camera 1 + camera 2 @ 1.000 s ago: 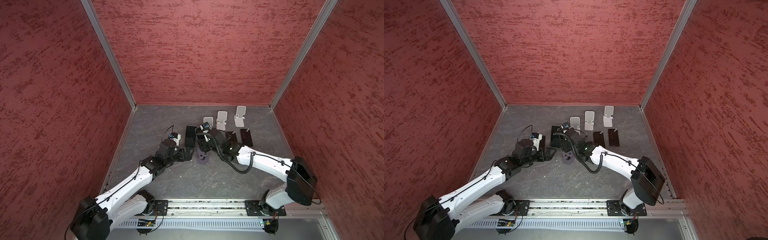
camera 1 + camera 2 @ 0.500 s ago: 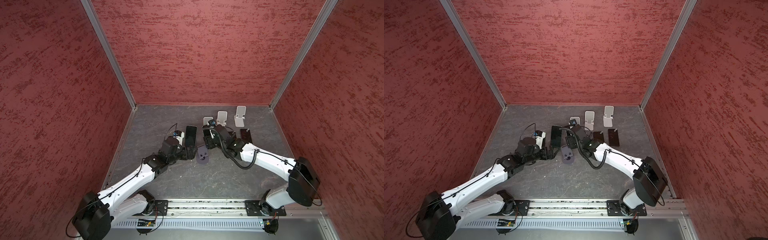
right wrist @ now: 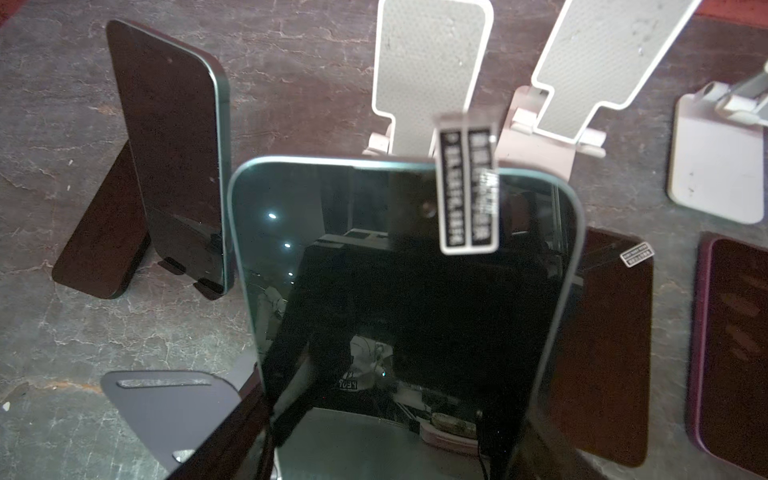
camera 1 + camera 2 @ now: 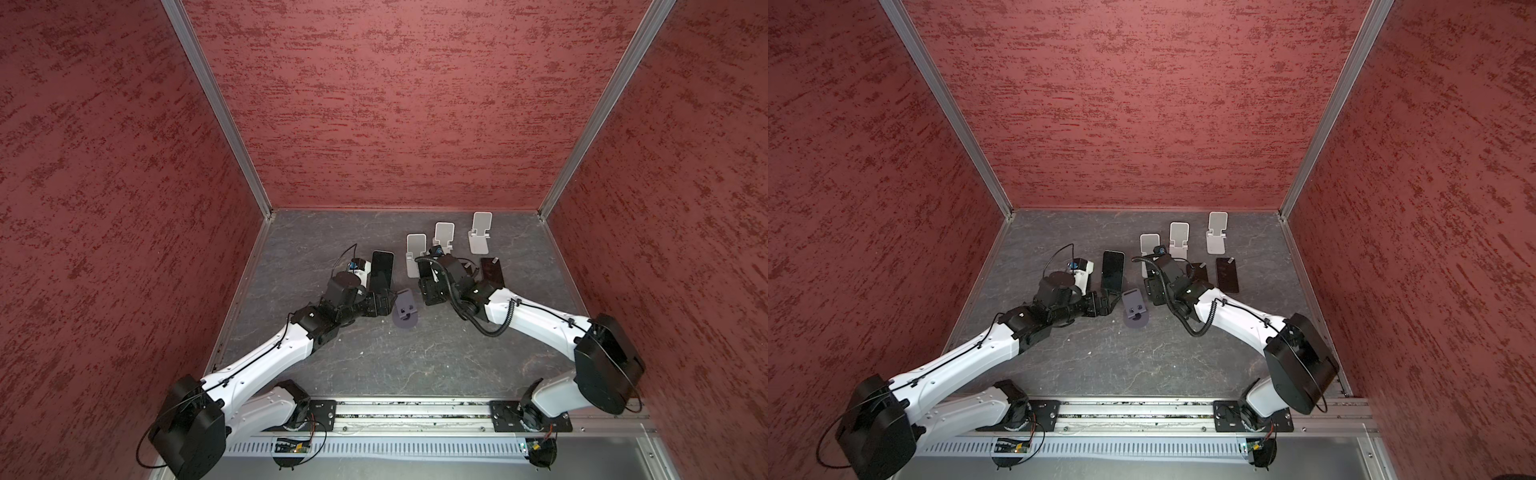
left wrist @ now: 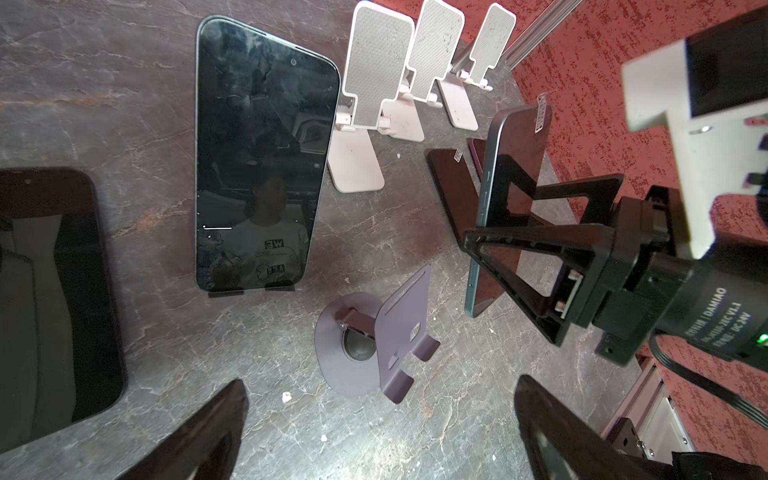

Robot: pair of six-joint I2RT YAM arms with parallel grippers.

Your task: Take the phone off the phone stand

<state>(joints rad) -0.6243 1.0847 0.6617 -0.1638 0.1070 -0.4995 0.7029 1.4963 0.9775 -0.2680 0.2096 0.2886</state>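
1. The table (image 4: 374, 365) is a grey slab between red walls. Clock hours below are read in the top views, with 12 o'clock at the back wall.
2. The right claw (image 5: 490, 224) reaches in from 4 o'clock and pinches the teal-edged phone (image 3: 332, 232) across its long side edges, one finger on each.
3. The left claw (image 5: 380, 415) is spread wide and empty. It hangs well above the table at 9 o'clock of the purple stand (image 4: 405, 309), just beside it and apparently not touching.
4. Three white stands (image 4: 442, 237) line up from 12 to 1 o'clock, all bare.
5. The teal-edged phone is upright at about 1 o'clock of the purple stand and apart from it. It seems to be off the table (its lower edge hangs free in the left wrist view). I judge the lift-out done and the carry to be the step in hand. The next move calls for tilting the phone flat, lowering it onto bare table short of the white stands, then spreading the claw.
6. Two flat phones (image 4: 1227, 274) lie at 2 o'clock, so a spot beside them would suit.
7. A second phone (image 5: 257, 158) leans on a dark stand (image 3: 99, 241) at 11 o'clock and is probably the next one to take.
8. The purple stand is bare, with nothing on its cradle lips.
9. A label tab (image 3: 467, 187) sticks up at the held phone's top edge.
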